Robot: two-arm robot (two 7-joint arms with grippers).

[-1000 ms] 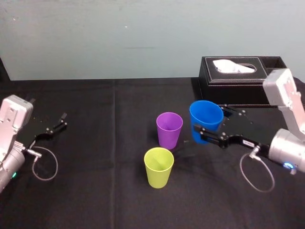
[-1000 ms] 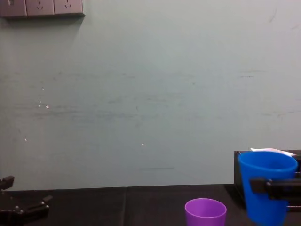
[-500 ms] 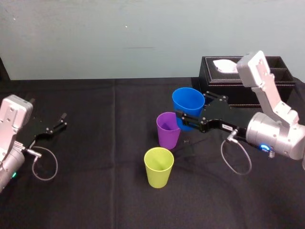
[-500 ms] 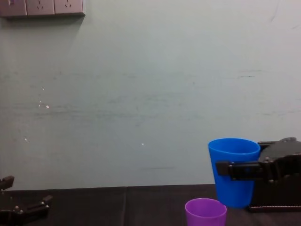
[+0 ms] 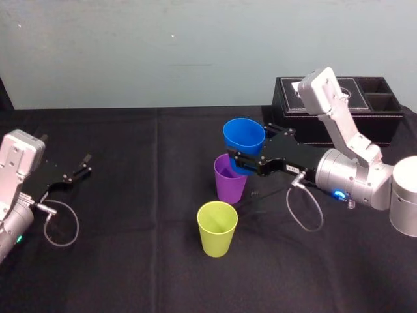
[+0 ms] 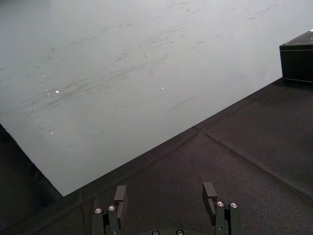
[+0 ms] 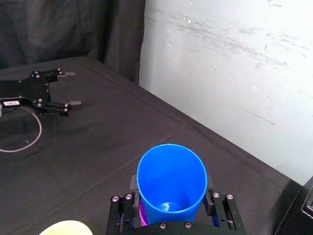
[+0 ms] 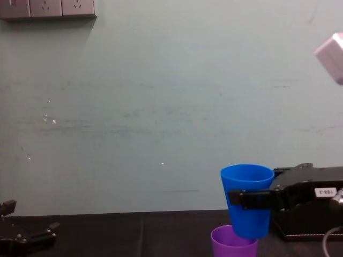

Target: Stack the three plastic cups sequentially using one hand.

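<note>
Pinched by the right gripper (image 5: 244,160), the tapered blue plastic cup (image 5: 244,135) is held just over the purple plastic cup (image 5: 229,186) — offset toward 2 o'clock — so the latter may be toppled.

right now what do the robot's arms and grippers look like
The left arm and right arm are silver-grey, with boxy and rounded housings. The left gripper and right gripper are flat, black and two-fingered, studded with small silver screws. The right one bears a small white label. A thin grey cable loops from each wrist, and a blue light glows on the right arm.
</note>
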